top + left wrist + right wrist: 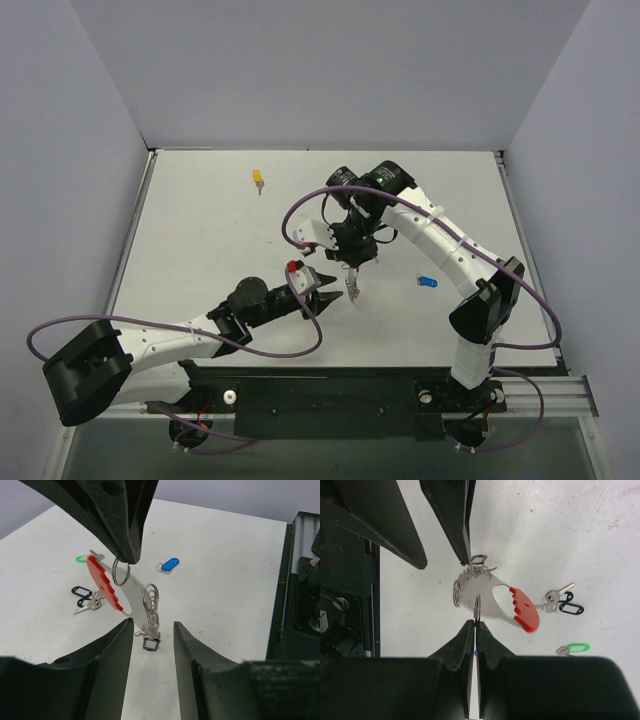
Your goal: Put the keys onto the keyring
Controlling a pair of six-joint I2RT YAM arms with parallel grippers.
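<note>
- The right gripper (476, 626) has its jaws pinched shut on the keyring (470, 592), which hangs over the counter (225, 580), red arc (102, 582) off to one side.
- The left gripper (152, 625) sits beside it, jaws apart just short of the dangling bits (151, 607), gripping nothing.
- The blue key (170, 565) lies on the counter, well apart from the ring.
- Best bet imo: the left one grabs it by the plastic head, leaving the hole free for threading.

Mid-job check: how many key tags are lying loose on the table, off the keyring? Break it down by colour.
Blue key tag: 1
Green key tag: 1
Yellow key tag: 1
Black key tags: 2
Total: 5
</note>
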